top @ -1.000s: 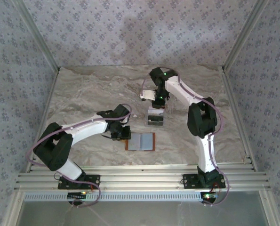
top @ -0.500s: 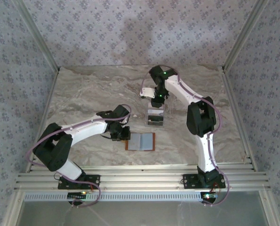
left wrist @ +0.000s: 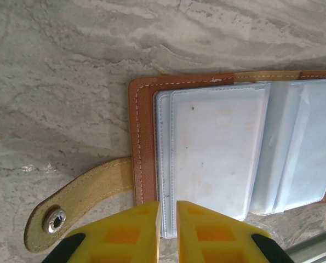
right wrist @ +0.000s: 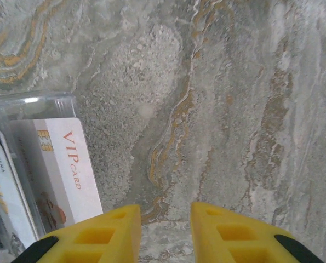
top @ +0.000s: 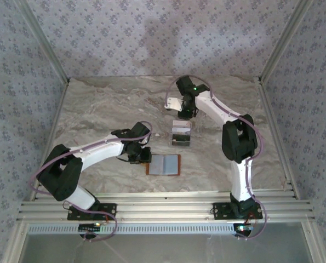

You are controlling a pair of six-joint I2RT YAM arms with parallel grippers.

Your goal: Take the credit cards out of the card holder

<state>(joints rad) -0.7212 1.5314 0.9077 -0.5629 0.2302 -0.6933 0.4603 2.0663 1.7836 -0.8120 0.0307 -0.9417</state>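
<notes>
Just changed: the right arm is pulling back from over the clear tray toward the far side of the tabletop. Its jaws, pressed together a second ago, are now parting.
Right jaws: standing moderately apart with nothing between them, hanging over bare marble just beside the tray's corner.
What that is telling me: a card is looking freshly let go into the tray, so one more removal is probably done and this arm is freeing itself for the next one.
Credit cards: a white card is leaning inside the tray against its wall, and a second pale card is leaning beside it, partly cut off by the edge of the right wrist view.
Card holder: lying open on the tabletop nearer the arm bases, well apart from the tray. Its clear sleeves are fanning over the brown leather, and its strap is trailing off to one side.
Left jaws: staying nearly closed over the edge of the holder's sleeve, not gripping it, while the other arm is working.
Still inside: the sleeves are looking pale and blank, so I cannot tell whether any cards are remaining.
Writing: the white card is reading "VIP CARD" in orange-red letters, with a gold chip printed beside them.
Other marks: the second card is showing orange strokes, too cut off to read. Nothing legible is showing on the leather or the snap.
</notes>
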